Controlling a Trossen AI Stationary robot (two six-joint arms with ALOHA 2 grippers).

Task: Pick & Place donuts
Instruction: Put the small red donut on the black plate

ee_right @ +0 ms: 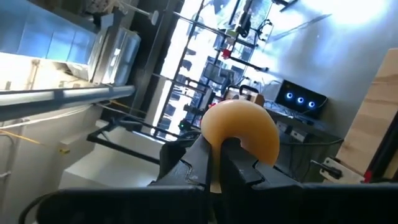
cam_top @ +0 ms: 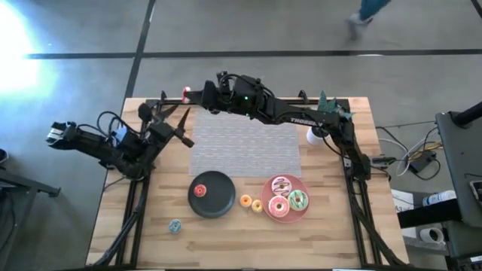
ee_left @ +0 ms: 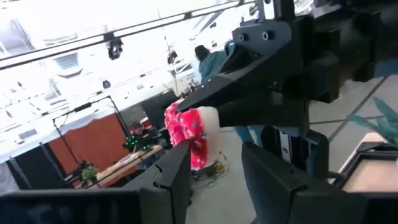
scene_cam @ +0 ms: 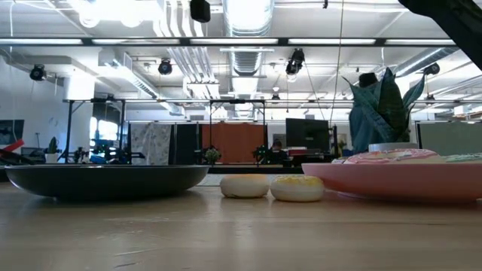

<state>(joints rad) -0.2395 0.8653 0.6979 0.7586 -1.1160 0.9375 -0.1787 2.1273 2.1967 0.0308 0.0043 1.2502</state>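
A donut with red sprinkled frosting point(ee_left: 189, 134) and a tan underside point(ee_right: 245, 127) sits in my shut right gripper point(ee_right: 217, 158), above the table's far-left corner point(cam_top: 185, 93). My left gripper point(cam_top: 183, 128) is open just near of it; its fingers point(ee_left: 177, 177) stand below the donut, apart from it. A red ring point(cam_top: 199, 190) lies on the black plate point(cam_top: 218, 203). Three frosted donuts, white-pink point(cam_top: 281, 184), pink point(cam_top: 278, 207) and green point(cam_top: 298, 199), lie on the pink plate point(cam_top: 301, 214). The orange point(cam_top: 245, 200), yellow point(cam_top: 257, 205) and teal point(cam_top: 175, 226) rings rest on the table. My right gripper pinches the donut's ring point(ee_right: 214, 134) between its two fingers, at one side of the ring. The fingers reach level from the table's right toward its left. The donut is lifted clear of the table and stands on edge past the fingertips, frosting facing the left gripper.
A grey mat point(cam_top: 245, 147) lies at the table's middle. A white cup point(cam_top: 315, 135) and a potted plant point(cam_top: 327, 105) stand at the far right. The right arm point(cam_top: 286, 113) spans the far edge. A person's feet point(cam_top: 361, 19) show beyond the table.
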